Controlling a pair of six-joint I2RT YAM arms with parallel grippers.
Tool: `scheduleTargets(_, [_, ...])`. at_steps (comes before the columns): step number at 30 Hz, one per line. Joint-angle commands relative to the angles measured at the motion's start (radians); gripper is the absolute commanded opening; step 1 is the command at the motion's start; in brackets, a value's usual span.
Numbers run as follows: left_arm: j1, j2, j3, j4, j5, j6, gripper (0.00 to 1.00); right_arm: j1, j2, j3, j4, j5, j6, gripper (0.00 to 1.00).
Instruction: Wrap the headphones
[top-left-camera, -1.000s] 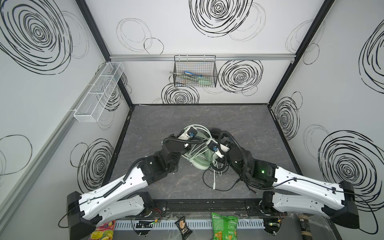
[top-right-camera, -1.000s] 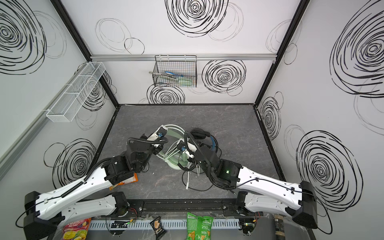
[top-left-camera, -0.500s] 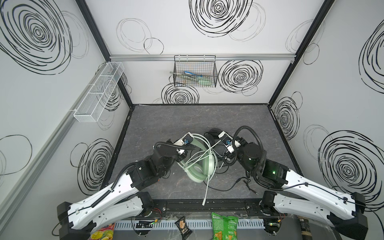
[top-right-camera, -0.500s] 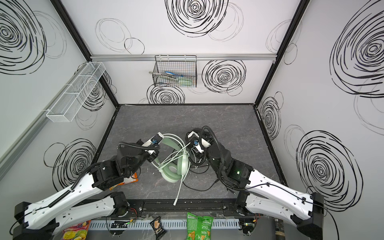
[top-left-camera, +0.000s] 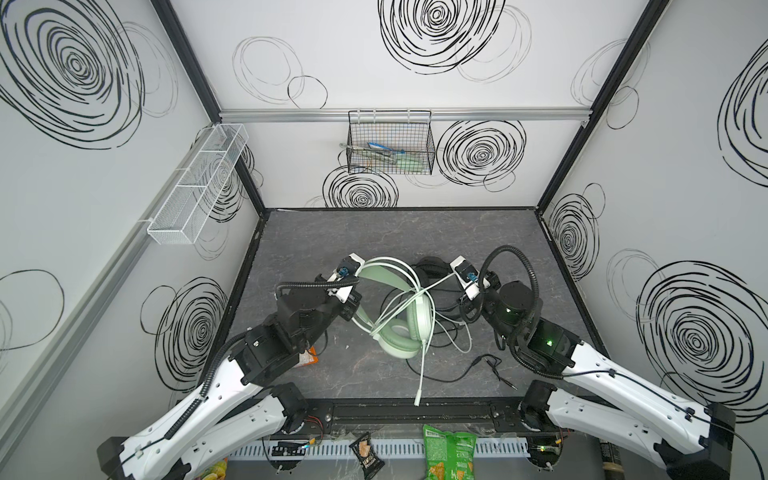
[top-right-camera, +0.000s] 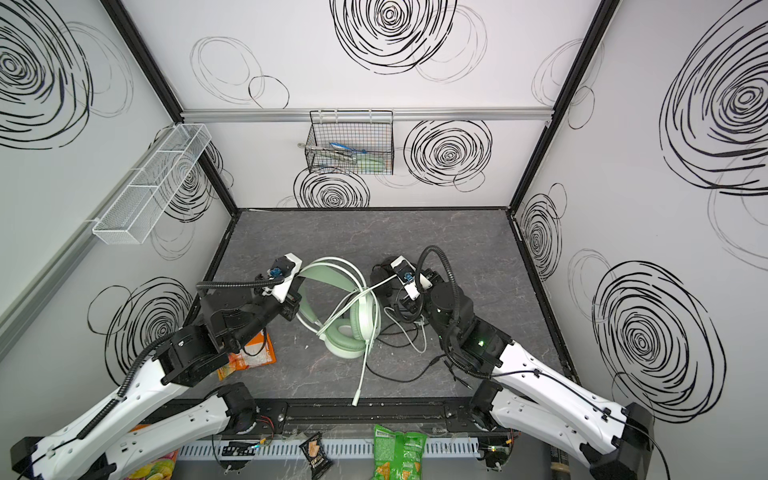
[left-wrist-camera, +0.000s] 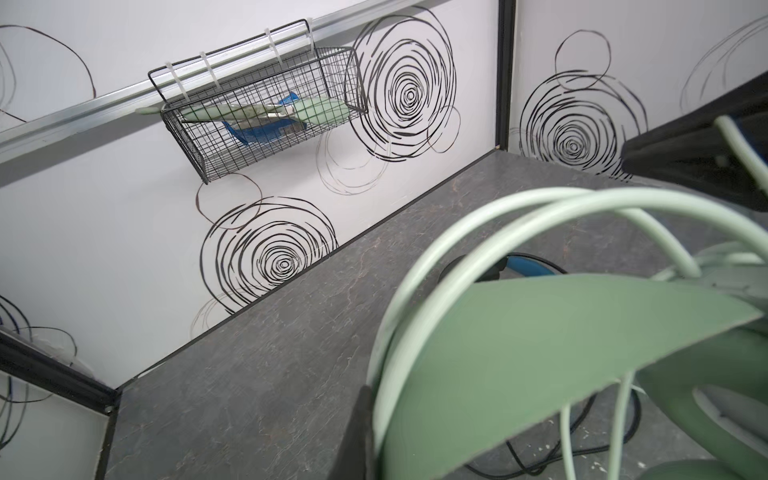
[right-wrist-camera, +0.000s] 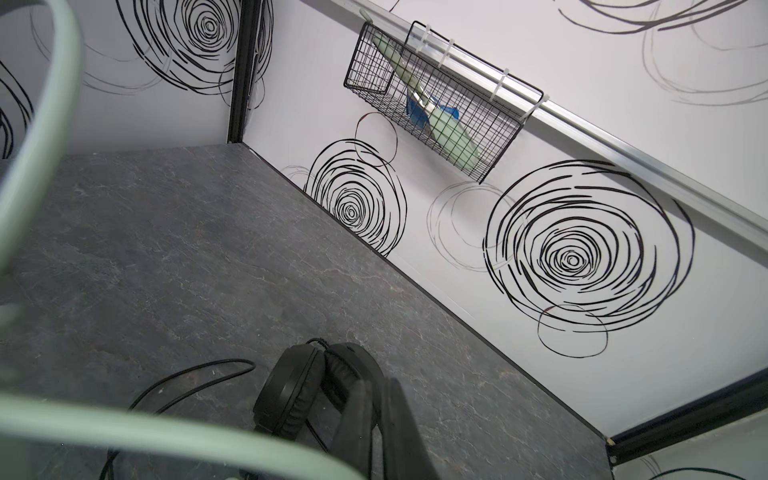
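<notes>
Mint-green headset (top-left-camera: 409, 320) at the middle of the grey bench (top-left-camera: 374, 232), between the two arms. Its broad headband arches toward the back wall and its padded ear cups lie toward the front, so the long axis runs back to front. The white mic boom (top-left-camera: 420, 374) points at the front edge. Left claw (top-left-camera: 354, 305) is clenched on the headband's left end. Right claw (top-left-camera: 457, 284) pinches the white cable (top-left-camera: 432, 286), drawn straight across the arch. Black headset (right-wrist-camera: 316, 390) rests on the bench just behind, ear cups together.
</notes>
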Motion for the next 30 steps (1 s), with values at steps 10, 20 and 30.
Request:
scheduleTargets(10, [0.026,-0.031,0.121,0.185,0.254,-0.316,0.00,-0.022,-0.048,-0.100,0.253,-0.288,0.027,0.21])
scheduleTargets(20, [0.043,0.015,0.235,0.259,0.304,-0.521,0.00,-0.021,-0.068,-0.188,0.409,-0.415,0.072,0.21])
scheduleTargets(30, [0.067,0.074,0.306,0.360,0.349,-0.710,0.00,-0.014,-0.045,-0.222,0.488,-0.444,0.137,0.15])
